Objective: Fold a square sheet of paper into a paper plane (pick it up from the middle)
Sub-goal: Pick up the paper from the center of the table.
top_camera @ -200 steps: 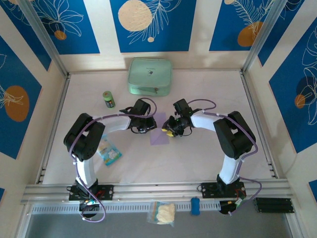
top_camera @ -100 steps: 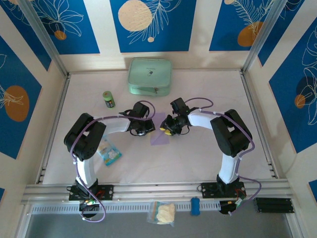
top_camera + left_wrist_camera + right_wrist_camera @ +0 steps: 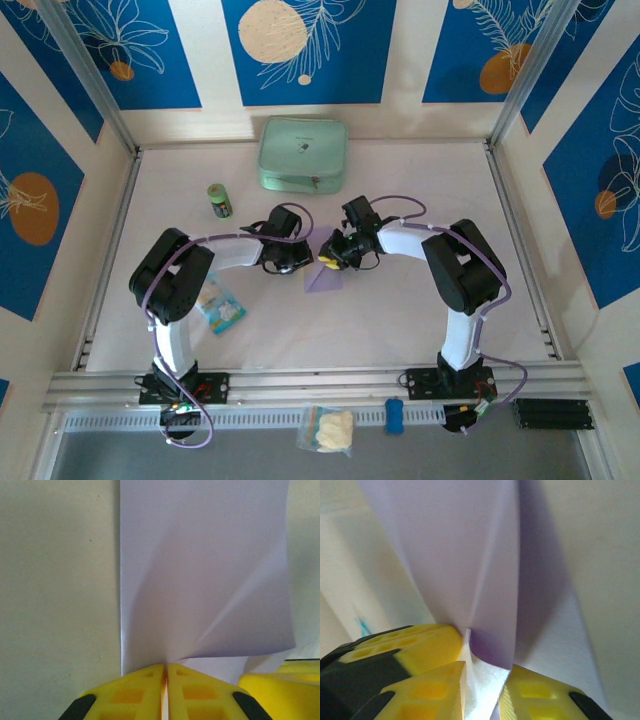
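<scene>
The square sheet of paper (image 3: 325, 280) is lavender and lies partly folded at the table's middle, lifted into folds between both grippers. My left gripper (image 3: 297, 263) is shut on the sheet's near edge (image 3: 200, 580), its yellow fingertips (image 3: 145, 680) pressed together on it. My right gripper (image 3: 328, 262) faces it from the right, almost touching. In the right wrist view its jaws (image 3: 487, 667) stand slightly apart, with a raised fold of the paper (image 3: 470, 570) between them. The paper has creases but no dart shape.
A mint-green pouch (image 3: 303, 153) lies at the back centre, with a small green can (image 3: 220, 201) to its front left. A blue-and-white snack packet (image 3: 220, 305) lies by the left arm. A clear bag (image 3: 330, 430) and a blue object (image 3: 394, 415) rest on the front rail.
My right gripper has slid left toward the left gripper and its jaws have narrowed. The paper's flap has been drawn over to the left. The left gripper has stayed shut on the sheet.
</scene>
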Tool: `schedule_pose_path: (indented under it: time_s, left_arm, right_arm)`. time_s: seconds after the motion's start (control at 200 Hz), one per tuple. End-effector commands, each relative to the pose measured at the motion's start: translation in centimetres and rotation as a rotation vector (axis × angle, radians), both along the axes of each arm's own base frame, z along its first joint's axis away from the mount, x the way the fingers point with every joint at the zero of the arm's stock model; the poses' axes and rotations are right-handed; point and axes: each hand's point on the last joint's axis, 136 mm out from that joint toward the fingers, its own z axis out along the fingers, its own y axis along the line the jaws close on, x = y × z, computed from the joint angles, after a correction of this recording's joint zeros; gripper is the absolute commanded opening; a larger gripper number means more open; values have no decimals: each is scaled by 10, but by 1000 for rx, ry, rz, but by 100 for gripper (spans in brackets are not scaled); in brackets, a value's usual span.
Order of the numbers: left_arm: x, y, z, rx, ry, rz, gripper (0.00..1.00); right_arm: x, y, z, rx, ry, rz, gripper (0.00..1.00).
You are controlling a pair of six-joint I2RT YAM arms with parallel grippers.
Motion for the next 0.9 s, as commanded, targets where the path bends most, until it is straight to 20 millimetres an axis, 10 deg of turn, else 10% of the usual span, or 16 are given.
schedule_pose_path:
  time_s: [0.0, 0.535, 0.895]
  left_arm:
    - [-12, 17, -25, 70, 64, 24, 12]
    - [-1, 20, 3, 31, 26, 36, 15]
    - [6, 61, 94, -141, -165, 97, 60]
  right_arm:
    - [-8, 11, 8, 77, -35, 65, 23]
    - [-6, 5, 1, 21, -88, 102, 7]
    - [9, 17, 70, 161, -302, 157, 3]
